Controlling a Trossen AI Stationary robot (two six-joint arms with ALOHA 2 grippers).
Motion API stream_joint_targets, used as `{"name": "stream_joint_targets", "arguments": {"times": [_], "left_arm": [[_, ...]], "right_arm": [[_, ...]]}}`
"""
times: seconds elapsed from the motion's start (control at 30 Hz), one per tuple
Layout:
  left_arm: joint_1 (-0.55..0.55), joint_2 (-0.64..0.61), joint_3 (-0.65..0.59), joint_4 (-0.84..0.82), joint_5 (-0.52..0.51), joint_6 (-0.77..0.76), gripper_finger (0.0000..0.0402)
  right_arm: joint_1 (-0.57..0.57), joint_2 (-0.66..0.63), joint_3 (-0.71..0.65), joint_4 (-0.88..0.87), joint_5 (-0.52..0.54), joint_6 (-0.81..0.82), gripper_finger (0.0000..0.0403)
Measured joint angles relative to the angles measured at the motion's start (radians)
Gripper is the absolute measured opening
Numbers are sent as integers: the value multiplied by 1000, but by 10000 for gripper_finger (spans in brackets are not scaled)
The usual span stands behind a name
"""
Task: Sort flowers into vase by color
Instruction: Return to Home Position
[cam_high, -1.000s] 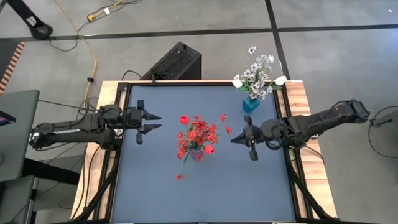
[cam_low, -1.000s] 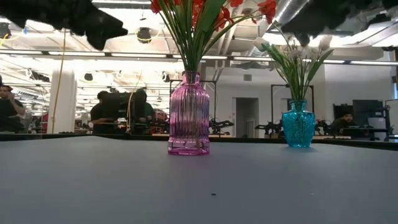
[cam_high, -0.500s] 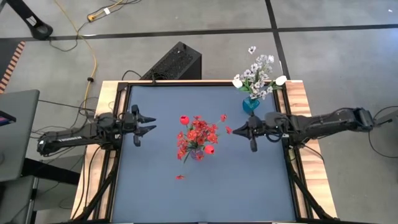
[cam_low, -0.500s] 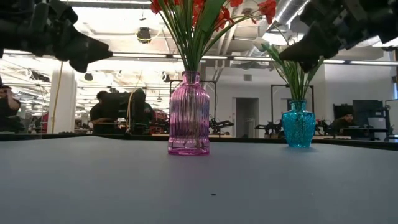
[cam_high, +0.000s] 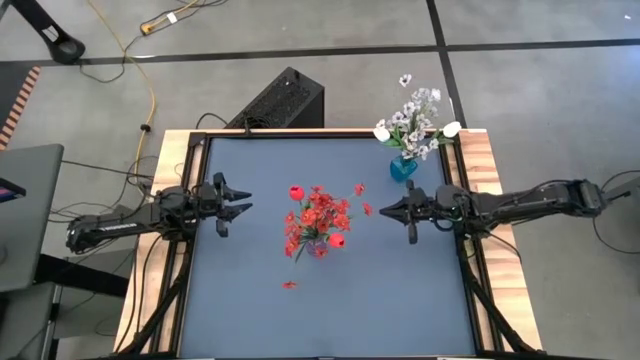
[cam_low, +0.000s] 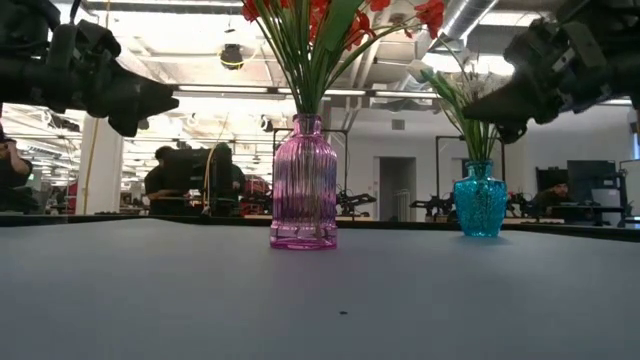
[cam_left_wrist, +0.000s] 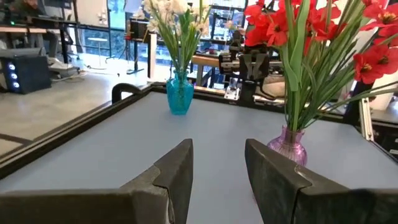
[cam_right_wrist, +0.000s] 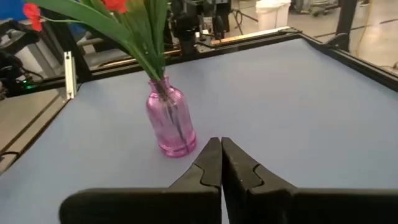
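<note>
Since the red flowers (cam_high: 316, 218) stand in the purple vase (cam_low: 304, 182) in the middle of the table (cam_high: 400, 290), and the white flowers (cam_high: 415, 118) stand in the blue vase (cam_low: 480, 200) at the far right corner, I think my sorting is done. My left gripper (cam_high: 243, 201) hangs by the left edge, jaws partly open and empty. My right gripper (cam_high: 384, 212) hangs on the right side, jaws pressed together, holding nothing. The purple vase stands between them, stems straight up, about as near to one as the other. Both point at it, so going home means backing straight away. One small red bloom hangs out over the table.
</note>
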Motion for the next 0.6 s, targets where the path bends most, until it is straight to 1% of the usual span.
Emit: {"name": "stream_joint_targets", "arguments": {"times": [0.07, 0.23, 0.37, 0.6], "left_arm": [[0, 0, 0, -1, 1, -6, 135], [0, 0, 0, -4, 28, -24, 135], [0, 0, -1, -13, 30, -32, 135], [0, 0, -2, -3, 29, 8, 135]], "right_arm": [[-9, -16, -26, 19, -1, 0, 26], [-23, -102, -49, -94, -1, 0, 22], [-45, -189, -92, -109, 0, 23, 25], [-85, -317, -152, -155, 1, 50, 22]]}}
